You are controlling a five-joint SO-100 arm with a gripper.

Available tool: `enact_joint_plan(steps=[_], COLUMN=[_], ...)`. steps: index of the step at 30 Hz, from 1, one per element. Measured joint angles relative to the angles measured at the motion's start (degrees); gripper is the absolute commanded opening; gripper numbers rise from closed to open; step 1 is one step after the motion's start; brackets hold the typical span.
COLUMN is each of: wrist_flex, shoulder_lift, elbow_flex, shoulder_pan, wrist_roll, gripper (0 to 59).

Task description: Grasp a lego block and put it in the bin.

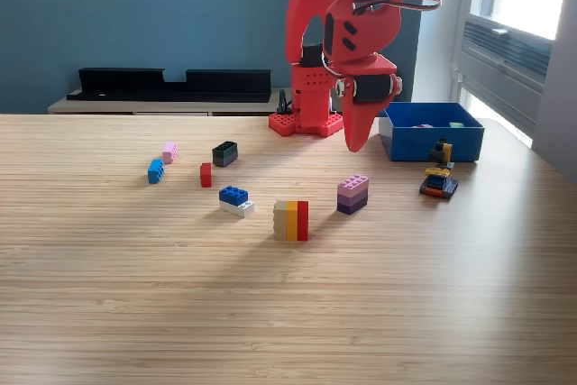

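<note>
Exterior view: the red arm's jaws (357,137) hang pointing down above the bench (288,304), seemingly holding nothing — whether parted or closed I cannot tell. The blue bin (431,140) sits just to the exterior view's right of them. Lego blocks (290,221) lie scattered on the wood — a teal wall behind, a window at right.

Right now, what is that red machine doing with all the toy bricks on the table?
A red robot arm stands at the back of a wooden table, its gripper pointing down and holding nothing that shows; whether the fingers are open is unclear. Lego blocks lie scattered in front: a purple stack, a beige-yellow-red stack, a blue-and-white piece and smaller ones. The blue bin sits at the exterior view's right.
</note>
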Motion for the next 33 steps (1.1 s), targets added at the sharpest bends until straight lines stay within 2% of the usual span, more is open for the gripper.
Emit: enact_joint_plan(steps=[14, 30, 31, 33], wrist_flex=[-0.35, -0.35, -0.35, -0.35], shoulder_lift=[0.00, 0.00, 0.00, 0.00], elbow_flex=[-0.44, -2.20, -2.20, -2.20], shoulder_pan=[8.44, 41.48, 43.59, 47.46], wrist_roll=[1.23, 13.71, 14.33, 15.29], gripper=[0.1, 1.2, 1.7, 7.9])
